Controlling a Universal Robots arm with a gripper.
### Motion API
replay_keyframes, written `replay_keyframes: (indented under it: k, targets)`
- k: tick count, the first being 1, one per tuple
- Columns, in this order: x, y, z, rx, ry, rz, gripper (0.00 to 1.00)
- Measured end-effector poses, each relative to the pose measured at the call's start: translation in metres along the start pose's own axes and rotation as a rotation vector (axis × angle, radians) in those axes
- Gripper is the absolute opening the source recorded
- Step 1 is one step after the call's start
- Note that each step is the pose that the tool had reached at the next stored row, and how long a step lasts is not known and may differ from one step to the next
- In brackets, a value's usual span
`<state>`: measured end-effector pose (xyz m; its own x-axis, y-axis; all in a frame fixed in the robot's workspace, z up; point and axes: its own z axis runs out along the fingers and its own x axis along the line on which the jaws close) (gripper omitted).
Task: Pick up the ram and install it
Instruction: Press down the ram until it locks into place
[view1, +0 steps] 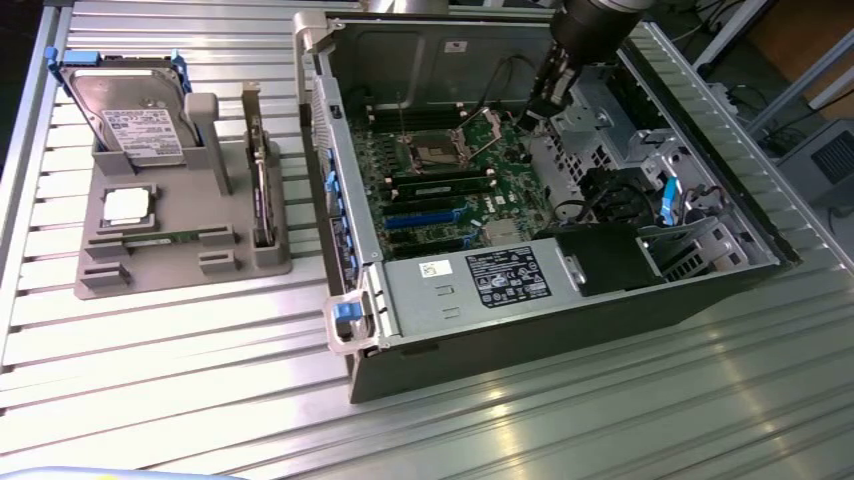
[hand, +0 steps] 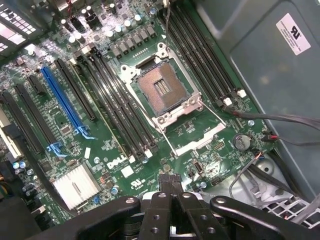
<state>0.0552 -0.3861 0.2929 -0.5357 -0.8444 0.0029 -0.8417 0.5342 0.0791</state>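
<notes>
Ribbed shiny metal table (view1: 601, 420), matt grey plastic holder (view1: 180, 260), glossy green motherboard (hand: 100, 145)

A dark green circuit-patterned motherboard (hand: 165, 125) is seen, crossed by black memory slots (hand: 120, 112) and one bright blue slot (hand: 62, 100). Beside the motherboard's case, a grey plastic holder (view1: 174, 240) on the silver ribbed table (view1: 534, 430) is marked by a green ram stick (view1: 167, 239).

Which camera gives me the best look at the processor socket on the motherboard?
The wrist view. There the processor socket sits near the middle, open and empty, with its metal frame and contact field plain to see. The exterior view shows it only as a small dark square deep inside the computer case, without detail.
</notes>
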Motion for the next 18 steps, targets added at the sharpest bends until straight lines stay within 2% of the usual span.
replay_keyframes:
  k: [18]
  targets:
    - [0.0,-0.0001,0.0004,-0.0004,-0.0104,0.131,0.11]
